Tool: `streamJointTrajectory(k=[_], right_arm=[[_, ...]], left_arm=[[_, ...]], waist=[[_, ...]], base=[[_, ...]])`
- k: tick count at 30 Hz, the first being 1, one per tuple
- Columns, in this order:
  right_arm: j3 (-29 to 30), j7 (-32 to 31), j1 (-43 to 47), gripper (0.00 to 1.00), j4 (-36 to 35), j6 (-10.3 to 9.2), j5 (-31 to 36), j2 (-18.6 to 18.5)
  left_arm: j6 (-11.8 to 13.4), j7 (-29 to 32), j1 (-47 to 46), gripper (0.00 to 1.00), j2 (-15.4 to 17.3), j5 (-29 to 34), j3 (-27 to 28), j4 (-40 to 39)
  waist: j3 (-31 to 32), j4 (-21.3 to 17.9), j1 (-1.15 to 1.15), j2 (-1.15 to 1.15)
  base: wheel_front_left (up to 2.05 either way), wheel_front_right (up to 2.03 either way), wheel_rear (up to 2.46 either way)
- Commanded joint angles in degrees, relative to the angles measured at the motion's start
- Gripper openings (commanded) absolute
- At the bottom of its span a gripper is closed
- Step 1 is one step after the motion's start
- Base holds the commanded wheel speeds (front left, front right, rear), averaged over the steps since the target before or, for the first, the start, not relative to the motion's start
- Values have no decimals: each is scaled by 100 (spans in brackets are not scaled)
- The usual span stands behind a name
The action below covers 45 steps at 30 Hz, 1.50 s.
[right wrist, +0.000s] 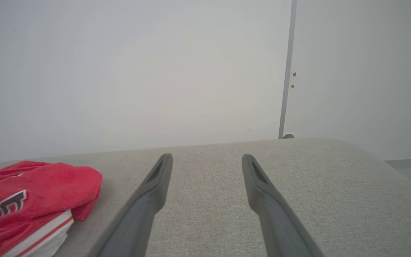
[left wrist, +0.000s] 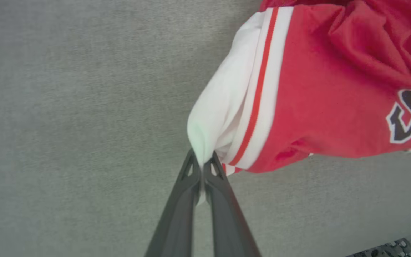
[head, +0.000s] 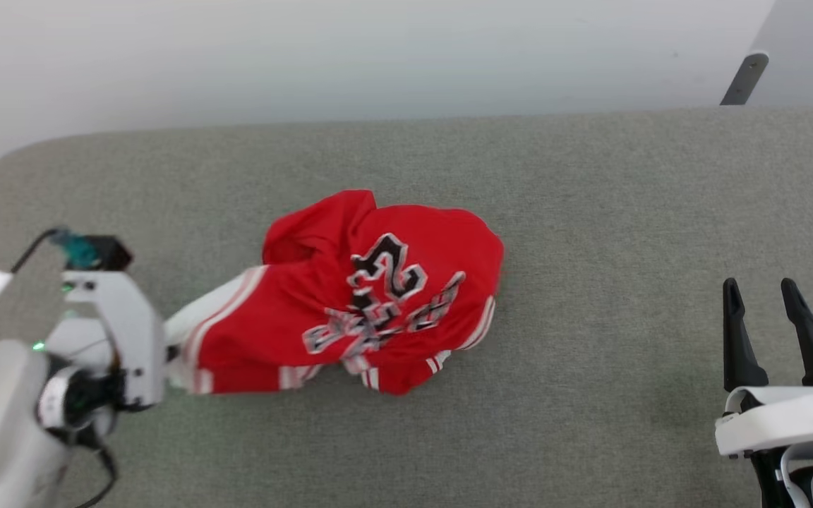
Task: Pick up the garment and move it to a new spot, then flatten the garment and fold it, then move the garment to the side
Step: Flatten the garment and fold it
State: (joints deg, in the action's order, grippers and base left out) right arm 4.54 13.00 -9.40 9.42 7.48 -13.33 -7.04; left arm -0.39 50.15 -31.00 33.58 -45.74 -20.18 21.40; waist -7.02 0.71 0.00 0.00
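The garment (head: 371, 296), a red jersey with white sleeves, striped trim and black lettering, lies crumpled in the middle of the grey padded surface. In the left wrist view my left gripper (left wrist: 202, 165) is shut on the tip of the garment's (left wrist: 326, 89) white sleeve, cloth pinched between the dark fingers. In the head view the fingertips are hidden behind the left wrist (head: 121, 331) at the sleeve's end. My right gripper (head: 763, 296) stands open at the lower right, well away from the cloth. The right wrist view shows that right gripper (right wrist: 207, 159) with nothing between its fingers and the garment (right wrist: 30, 200) off to its left.
The grey padded surface (head: 625, 212) stretches wide on all sides of the jersey, with a rounded far-left corner. A pale wall (head: 378, 56) runs behind its far edge. A dark metal bracket (head: 745, 77) stands at the far right.
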Motion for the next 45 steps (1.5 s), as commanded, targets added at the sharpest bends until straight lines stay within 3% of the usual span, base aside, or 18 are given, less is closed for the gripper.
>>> streamJointTrajectory(k=[1,10,20,21,22,23,24,26,36,45], right_arm=[[-12,-27,93,100,-29,2,27,-11],[-49,-116,157,100,-113,2,-12,-51],[-32,-171,119,100,-174,2,-3,-59],[-30,-183,112,100,-176,2,-1,-60],[-27,-184,109,100,-179,2,2,-67],[-23,-198,111,100,-179,2,8,-73],[-23,-198,111,100,-179,2,8,-73],[-15,-217,134,100,-183,2,24,-76],[-230,-320,262,100,-113,2,-31,-154],[-408,-420,452,100,-38,2,-80,-189]], left_arm=[[44,-24,157,0,170,105,21,-61],[360,-341,582,0,717,488,90,254],[216,-970,602,0,510,355,204,997],[189,-1033,560,14,480,341,223,1044],[173,-1094,525,39,438,314,237,1088],[144,-1145,507,48,398,304,232,1128],[144,-1145,507,48,398,304,232,1128],[110,-1224,462,100,358,291,229,1194],[-4,-1704,368,100,290,327,268,795],[-19,-3299,834,100,25,448,524,-285]], waist=[[34,31,0,0],[-1,-49,0,0],[-141,-107,0,0],[-145,-100,0,0],[-144,-89,0,0],[-135,-73,0,0],[-135,-73,0,0],[-95,-29,0,0],[263,376,0,0],[657,902,0,0]], base=[[0,0,0],[0,0,0],[0,0,0],[0,0,0],[0,0,0],[0,0,0],[0,0,0],[0,0,0],[0,0,0],[0,0,0]])
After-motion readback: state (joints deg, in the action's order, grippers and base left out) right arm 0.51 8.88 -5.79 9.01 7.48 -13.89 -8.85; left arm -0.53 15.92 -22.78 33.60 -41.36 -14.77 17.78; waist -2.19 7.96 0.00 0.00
